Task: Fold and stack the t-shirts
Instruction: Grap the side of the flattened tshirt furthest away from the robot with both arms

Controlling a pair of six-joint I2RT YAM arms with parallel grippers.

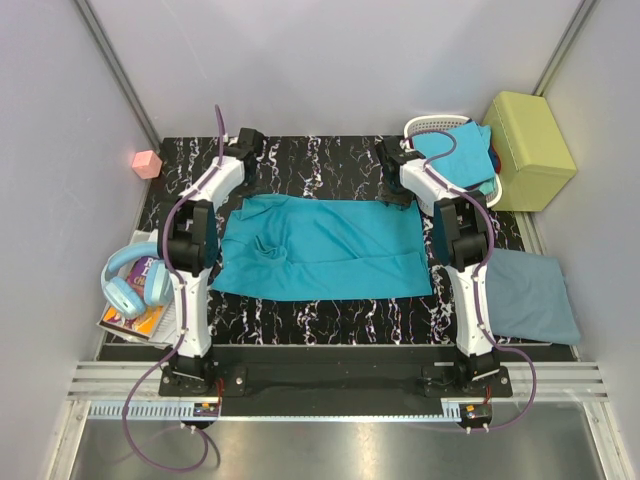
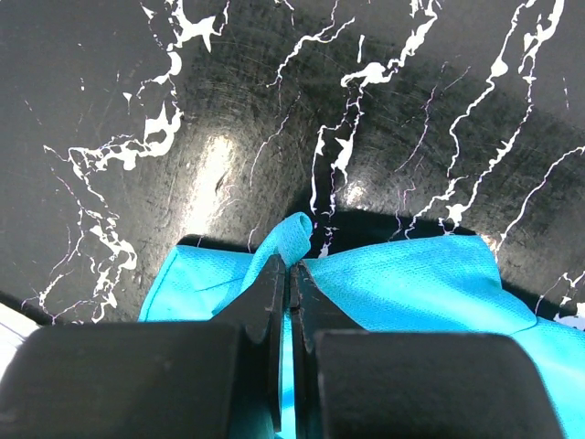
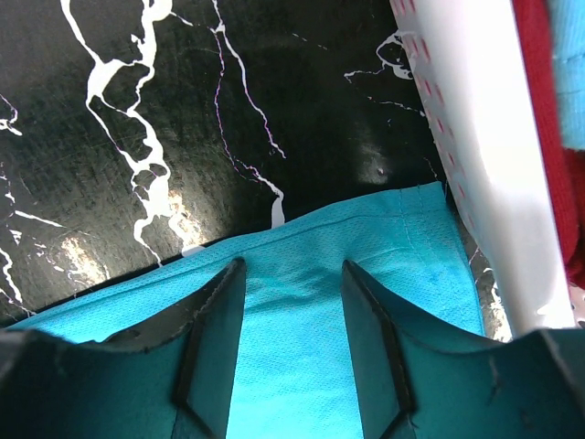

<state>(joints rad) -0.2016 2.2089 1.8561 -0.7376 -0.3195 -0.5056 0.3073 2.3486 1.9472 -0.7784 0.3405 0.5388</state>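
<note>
Large teal cloth t-shirt (image 1: 320, 250) lies spread flat on the black white-veined table (image 1: 330, 160), between the two arms. Left gripper (image 2: 291, 267) is clamped together on a small raised fold at the shirt's far left edge. Right gripper (image 3: 292, 274) has its fingers apart, over the shirt's far right corner, just beside the white slatted plastic basket (image 3: 475, 137). A folded dusty grey-blue t-shirt (image 1: 530, 295) lies to the right of the right arm.

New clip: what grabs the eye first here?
A large teal cloth t-shirt lies spread across the middle of the black marbled table. The left gripper pinches its far left corner, while the right gripper hangs open over the far right corner, beside a white slatted plastic basket.
</note>
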